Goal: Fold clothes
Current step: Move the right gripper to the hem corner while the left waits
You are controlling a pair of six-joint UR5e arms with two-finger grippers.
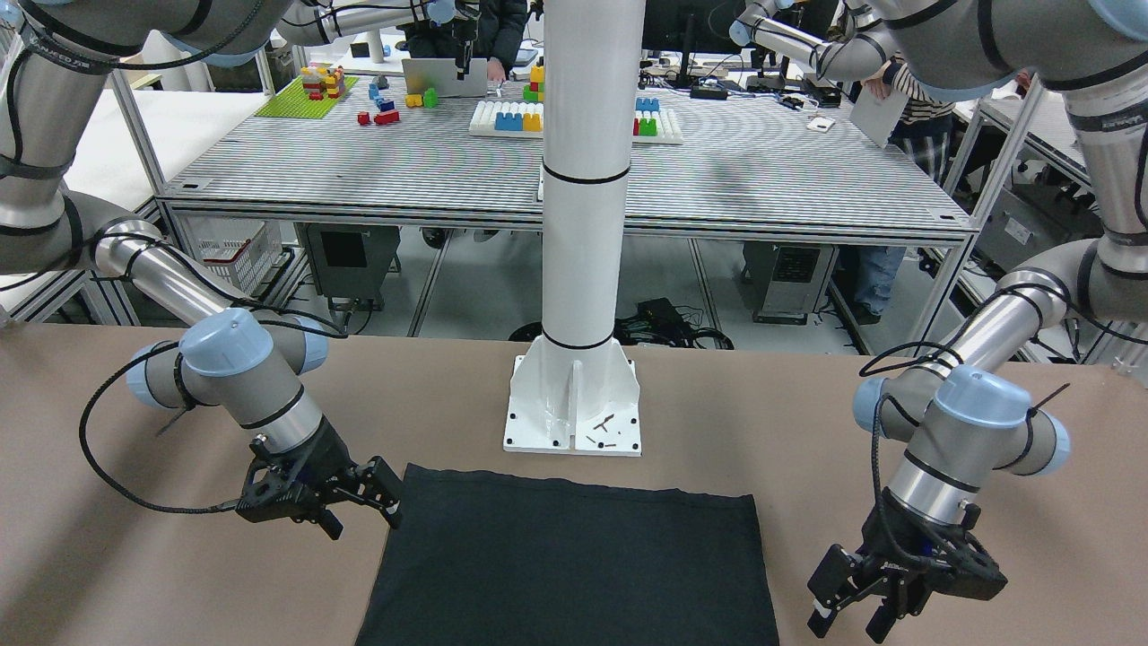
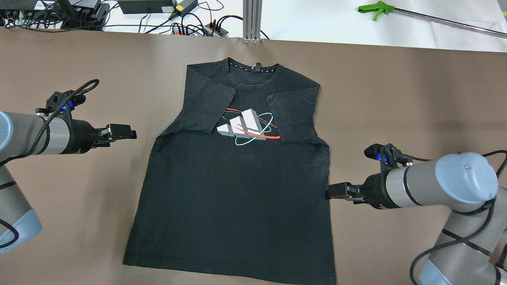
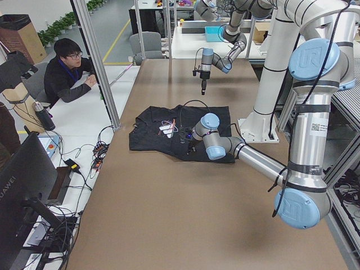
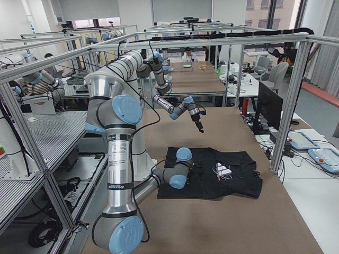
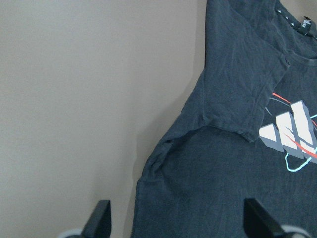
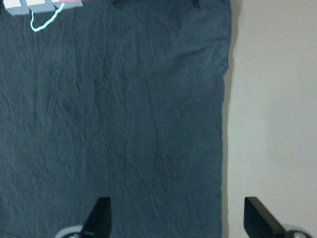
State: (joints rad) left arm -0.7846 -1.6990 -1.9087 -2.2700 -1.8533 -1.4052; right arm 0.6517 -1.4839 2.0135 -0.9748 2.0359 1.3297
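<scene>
The clothes are one black T-shirt (image 2: 237, 190) with a white, red and teal chest print (image 2: 245, 126). It lies flat on the brown table, collar away from me and both sleeves folded in over the chest. My left gripper (image 2: 126, 132) hovers open just off the shirt's left edge near the armpit; the left wrist view shows its fingertips (image 5: 101, 220) wide apart with nothing between them. At the shirt's right edge, lower down the body, my right gripper (image 2: 330, 192) is open and empty too, with its fingertips (image 6: 257, 215) spread over the side hem.
The white pillar's base plate (image 1: 574, 404) stands just beyond the shirt's bottom hem (image 1: 574, 489), with small screws lying on it. Cables (image 2: 198, 25) and a green-handled tool (image 2: 376, 10) lie past the table's far edge. A person (image 3: 70, 73) sits there.
</scene>
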